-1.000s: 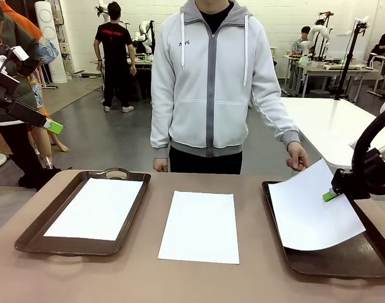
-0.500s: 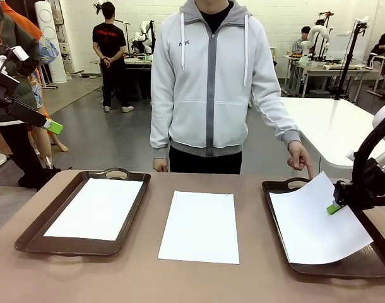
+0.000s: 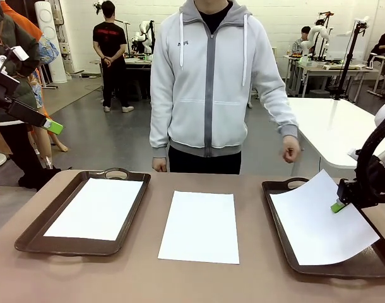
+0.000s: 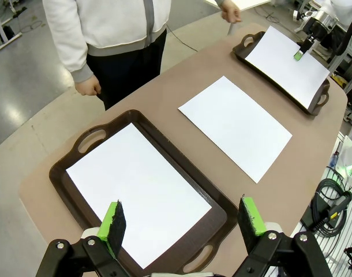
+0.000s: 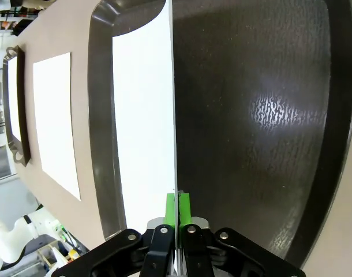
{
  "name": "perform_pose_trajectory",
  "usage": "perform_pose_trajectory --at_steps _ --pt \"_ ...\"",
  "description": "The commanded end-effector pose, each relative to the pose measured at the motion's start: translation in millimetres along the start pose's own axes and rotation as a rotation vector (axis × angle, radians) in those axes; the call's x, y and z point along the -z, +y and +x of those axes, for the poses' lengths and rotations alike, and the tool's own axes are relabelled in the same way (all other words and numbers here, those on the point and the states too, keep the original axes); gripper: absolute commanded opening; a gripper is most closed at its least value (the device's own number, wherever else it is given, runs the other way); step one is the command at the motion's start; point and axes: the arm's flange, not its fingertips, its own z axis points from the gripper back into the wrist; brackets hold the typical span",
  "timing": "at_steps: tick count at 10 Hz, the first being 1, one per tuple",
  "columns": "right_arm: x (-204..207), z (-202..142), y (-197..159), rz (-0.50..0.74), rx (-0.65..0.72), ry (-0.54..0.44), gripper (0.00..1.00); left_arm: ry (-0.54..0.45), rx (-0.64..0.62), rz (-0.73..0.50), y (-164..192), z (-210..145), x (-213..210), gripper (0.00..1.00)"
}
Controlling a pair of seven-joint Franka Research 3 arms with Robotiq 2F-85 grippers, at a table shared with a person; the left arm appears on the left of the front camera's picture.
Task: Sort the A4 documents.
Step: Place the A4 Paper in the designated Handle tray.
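Left tool (image 4: 180, 205): jaws wide apart, nothing held, up above the near end of left tray (image 3: 35, 235). Left sheet (image 3: 96, 208) lies flat inside that tray.

Right tool (image 3: 337, 206): pinched tight on the edge of right sheet (image 3: 319, 221). That edge is lifted and the rest sags into right tray (image 3: 344, 270).

Middle sheet (image 3: 200, 226) lies flat on the bare surface (image 3: 142, 271), between the trays.

Beyond the far edge, person's hand (image 3: 291, 150) is raised, touching nothing.

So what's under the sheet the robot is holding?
A dark brown tray. The right hand pinches the sheet by its raised edge, so bare tray floor shows there; under the flat part, I can't see.
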Motion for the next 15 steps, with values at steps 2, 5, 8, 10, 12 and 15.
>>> perform_pose_trajectory --at_steps 2,5,8,10,12,15 --pt "2.1 12.4 -1.7 0.0 0.012 0.033 0.01 0.006 0.014 0.004 -0.2 -1.1 1.2 1.0" --pt "8.5 18.2 -5.3 0.016 0.027 0.044 0.01 0.006 0.014 0.004 -0.2 -1.1 1.2 1.0" --pt "10.2 17.0 -10.3 0.028 0.041 0.031 0.01 0.006 0.014 0.004 -0.2 -1.1 1.2 1.0" --pt "9.4 14.3 -12.6 0.047 0.052 0.004 0.01 0.006 0.014 0.004 -0.2 -1.1 1.2 1.0" --pt "9.7 11.5 -14.3 0.046 0.065 -0.002 0.18 0.006 0.014 0.004 -0.2 -1.1 1.2 1.0" --pt "6.5 8.4 -13.9 0.03 0.066 -0.014 0.21 0.006 0.014 0.004 -0.2 -1.1 1.2 1.0"
